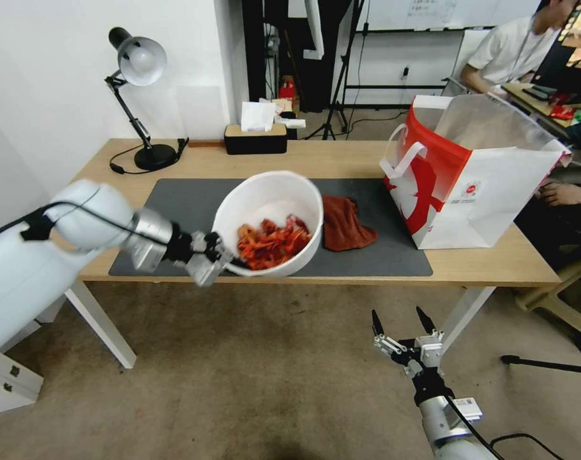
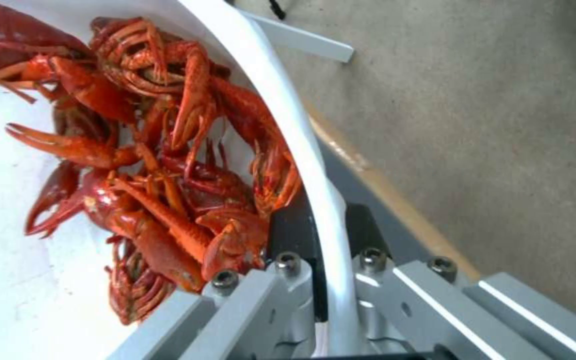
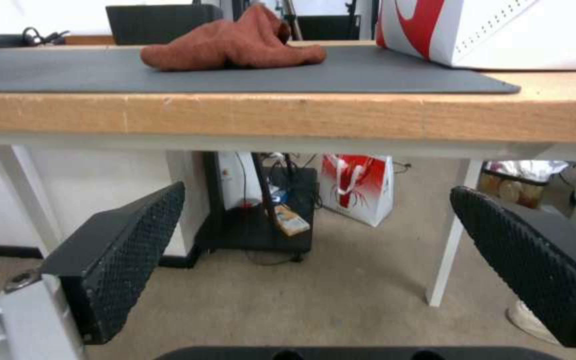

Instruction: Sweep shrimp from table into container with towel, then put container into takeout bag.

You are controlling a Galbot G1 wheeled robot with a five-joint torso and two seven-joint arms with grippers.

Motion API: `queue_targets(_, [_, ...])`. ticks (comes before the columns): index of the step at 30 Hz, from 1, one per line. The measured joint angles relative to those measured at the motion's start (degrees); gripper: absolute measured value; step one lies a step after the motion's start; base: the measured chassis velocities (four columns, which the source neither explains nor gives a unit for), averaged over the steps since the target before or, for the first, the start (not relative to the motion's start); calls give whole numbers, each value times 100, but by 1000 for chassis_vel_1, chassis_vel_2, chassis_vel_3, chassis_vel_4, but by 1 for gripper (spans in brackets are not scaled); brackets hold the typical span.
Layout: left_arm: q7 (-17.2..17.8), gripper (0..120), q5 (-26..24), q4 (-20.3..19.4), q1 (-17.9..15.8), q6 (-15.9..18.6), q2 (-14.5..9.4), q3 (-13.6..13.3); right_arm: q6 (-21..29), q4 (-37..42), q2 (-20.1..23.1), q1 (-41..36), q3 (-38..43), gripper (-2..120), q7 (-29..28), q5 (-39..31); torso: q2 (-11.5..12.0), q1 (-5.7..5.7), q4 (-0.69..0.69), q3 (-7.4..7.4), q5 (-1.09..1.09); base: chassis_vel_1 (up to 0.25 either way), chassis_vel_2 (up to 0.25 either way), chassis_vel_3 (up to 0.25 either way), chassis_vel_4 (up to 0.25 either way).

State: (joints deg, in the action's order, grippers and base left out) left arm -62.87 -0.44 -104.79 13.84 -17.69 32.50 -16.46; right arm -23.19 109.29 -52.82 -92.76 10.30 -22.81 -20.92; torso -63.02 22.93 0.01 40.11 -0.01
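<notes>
— White plastic, that container: thin-walled and light by itself, I'd judge, but loaded with the shrimp it will want to tip. Where is it?

— Tilted, over the near part of the bench's grey mat, its near rim past the bench edge. The left gripper pinches that near rim, one finger inside the wall and one outside.

— Is it lifted clear of the mat?

— It looks raised, though I can't be sure. A one-sided rim pinch on flexible plastic may bend or slip, and the shellfish are piled at the low side, next to the gripper. Keeping the container level would be wise.

— And the rest?

— The towel lies crumpled on the mat just beside the container, soft and limp. Beyond the towel stands the takeout bag, mouth open. The right gripper hangs below the bench edge, spread wide and empty.
</notes>
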Motion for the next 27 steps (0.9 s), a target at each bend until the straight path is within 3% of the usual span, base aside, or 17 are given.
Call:
queue_targets(1, [0,0,0,0,0,0,0,0,0,0,0,0,0,100,0,0,0,0,0,0,0,0,0,0,0])
queue_targets(2, [49,0,-42,191,-288,2,108,-287,-4,0,5,-24,20,100,19,1,0,0,0,0,0,0,0,0,0])
queue_targets(3, [49,0,-42,191,-288,2,108,-287,-4,0,5,-24,20,100,19,1,0,0,0,0,0,0,0,0,0])
queue_targets(6, [201,0,-142,689,-956,55,399,-851,-10,-4,-37,11,26,100,34,5,0,0,0,0,1,0,0,0,0])
queue_targets(7, [201,0,-142,689,-956,55,399,-851,-10,-4,-37,11,26,100,34,5,0,0,0,0,1,0,0,0,0])
queue_targets(9, [283,0,-155,1181,-1417,138,790,-1110,-12,-77,-113,78,-3,100,36,17,0,-1,1,0,1,0,0,0,0])
queue_targets(10, [283,0,-155,1181,-1417,138,790,-1110,-12,-77,-113,78,-3,100,36,17,0,-1,1,0,1,0,0,0,0])
queue_targets(12, [334,0,-151,1756,-1840,158,1370,-1276,-12,-159,-161,126,-30,100,37,21,0,0,0,0,2,0,0,0,0])
queue_targets(13, [334,0,-151,1756,-1840,158,1370,-1276,-12,-159,-161,126,-30,100,37,21,0,0,0,0,2,0,0,0,0])
queue_targets(15, [358,0,-132,2229,-2143,118,1894,-1410,-12,-188,-176,141,-34,100,37,24,0,0,-6,0,2,0,0,0,0])
queue_targets(16, [358,0,-132,2229,-2143,118,1894,-1410,-12,-188,-176,141,-34,100,37,24,0,0,-6,0,2,0,0,0,0])
queue_targets(18, [369,0,-112,2800,-2432,32,2428,-1533,-12,-202,-194,146,-11,100,37,24,0,-1,-2,0,2,0,0,0,0])
queue_targets(19, [369,0,-112,2800,-2432,32,2428,-1533,-12,-202,-194,146,-11,100,37,24,0,-1,-2,0,2,0,0,0,0])
queue_targets(20, [370,0,-91,3121,-2574,-15,2684,-1576,-12,-213,-219,145,-5,100,36,25,0,-1,-1,0,2,0,0,0,0])
queue_targets(22, [375,0,-73,3293,-2647,-33,2827,-1590,-12,-214,-233,143,-3,100,37,29,0,-1,0,0,2,0,0,0,0])
queue_targets(23, [380,0,-12,3625,-2795,-82,3097,-1604,-12,-214,-268,136,-1,100,37,48,0,0,-1,0,1,0,0,0,0])
queue_targets(27, [393,0,82,4112,-3030,-161,3475,-1606,-12,-225,-308,128,-2,100,40,73,0,0,-1,0,3,0,0,0,0])
